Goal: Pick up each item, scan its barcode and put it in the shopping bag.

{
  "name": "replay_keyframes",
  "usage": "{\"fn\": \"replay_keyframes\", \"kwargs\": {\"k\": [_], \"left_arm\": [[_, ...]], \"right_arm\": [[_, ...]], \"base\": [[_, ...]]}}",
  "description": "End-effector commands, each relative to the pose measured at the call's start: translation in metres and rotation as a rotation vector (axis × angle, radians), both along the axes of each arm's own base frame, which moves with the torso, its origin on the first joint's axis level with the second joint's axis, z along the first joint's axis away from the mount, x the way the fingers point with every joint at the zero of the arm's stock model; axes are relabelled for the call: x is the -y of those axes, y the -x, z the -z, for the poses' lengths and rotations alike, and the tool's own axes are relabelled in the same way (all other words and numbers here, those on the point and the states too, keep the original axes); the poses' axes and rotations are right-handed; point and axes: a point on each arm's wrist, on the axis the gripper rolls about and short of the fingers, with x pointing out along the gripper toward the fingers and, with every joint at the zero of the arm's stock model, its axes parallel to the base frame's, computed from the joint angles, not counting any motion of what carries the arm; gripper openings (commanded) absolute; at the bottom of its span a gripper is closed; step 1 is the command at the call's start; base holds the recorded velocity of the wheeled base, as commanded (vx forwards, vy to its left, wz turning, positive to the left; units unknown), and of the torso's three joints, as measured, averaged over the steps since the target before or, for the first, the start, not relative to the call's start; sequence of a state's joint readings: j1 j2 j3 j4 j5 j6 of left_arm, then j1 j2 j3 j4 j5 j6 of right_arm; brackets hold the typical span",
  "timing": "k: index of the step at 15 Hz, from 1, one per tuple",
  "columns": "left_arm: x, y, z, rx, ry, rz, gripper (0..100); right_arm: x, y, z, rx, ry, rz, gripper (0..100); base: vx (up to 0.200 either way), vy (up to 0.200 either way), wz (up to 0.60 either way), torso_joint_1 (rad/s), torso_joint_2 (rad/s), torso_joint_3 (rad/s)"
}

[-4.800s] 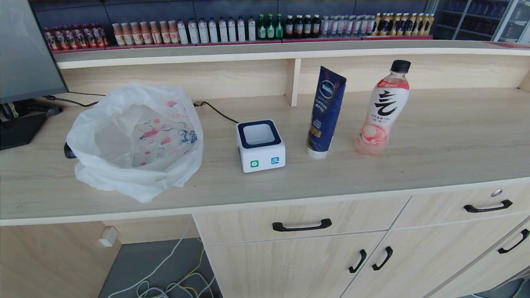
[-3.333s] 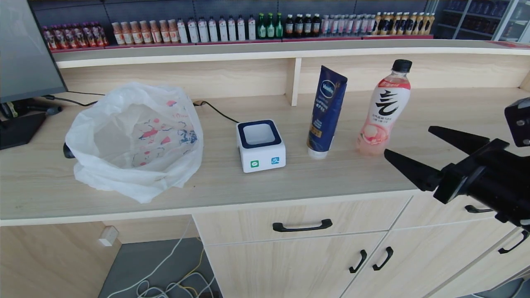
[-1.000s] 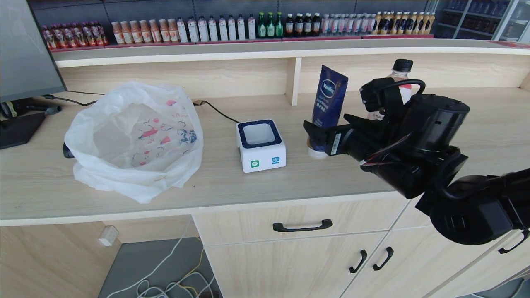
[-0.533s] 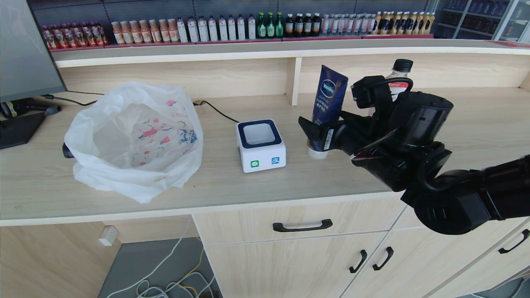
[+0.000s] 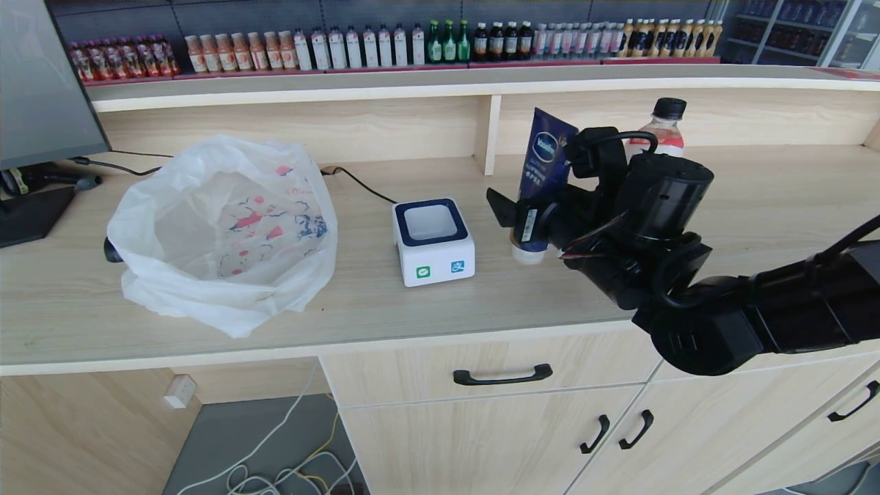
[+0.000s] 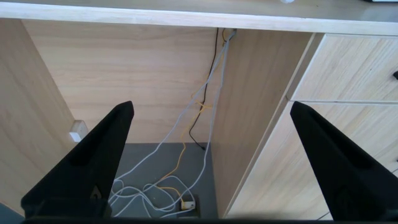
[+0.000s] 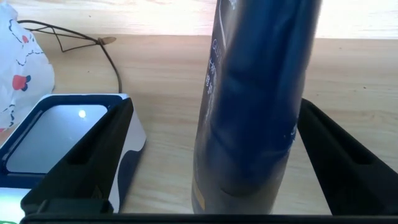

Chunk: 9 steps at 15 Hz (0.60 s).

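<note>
Right arm (image 5: 756, 313) extends from the right edge to mid-frame, right gripper (image 5: 531, 203) spread wide; left gripper (image 6: 211, 107) also spread.

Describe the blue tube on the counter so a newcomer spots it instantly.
On the wooden counter, look right of the white scanner box. The tube stands upright on its white cap, between that box and the bottle. It is dark blue and flat-topped; the bottle has a round black cap.

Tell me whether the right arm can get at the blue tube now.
Probably yes: the right pincer is open, the blue tube stands upright between its fingers, and nothing lies in between.
</note>
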<state>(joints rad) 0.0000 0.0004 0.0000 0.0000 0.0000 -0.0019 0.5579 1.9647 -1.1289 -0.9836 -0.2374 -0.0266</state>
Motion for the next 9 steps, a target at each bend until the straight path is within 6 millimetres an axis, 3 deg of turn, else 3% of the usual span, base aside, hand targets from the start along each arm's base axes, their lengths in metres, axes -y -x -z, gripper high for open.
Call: {"fn": "replay_keyframes", "kwargs": {"k": [1,9], "left_arm": [[0.0000,0.0000,0.0000,0.000,0.001,0.000,100],[0.0000,0.0000,0.0000,0.000,0.001,0.000,100]], "right_arm": [[-0.0014,-0.0020,0.0021,-0.003,0.001,0.001,100],[-0.0010,-0.0015,0.0003,0.001,-0.003,0.007,100]], "base": [[0.000,0.000,0.00,0.000,0.00,0.000],[0.000,0.000,0.00,0.000,0.00,0.000]]}}
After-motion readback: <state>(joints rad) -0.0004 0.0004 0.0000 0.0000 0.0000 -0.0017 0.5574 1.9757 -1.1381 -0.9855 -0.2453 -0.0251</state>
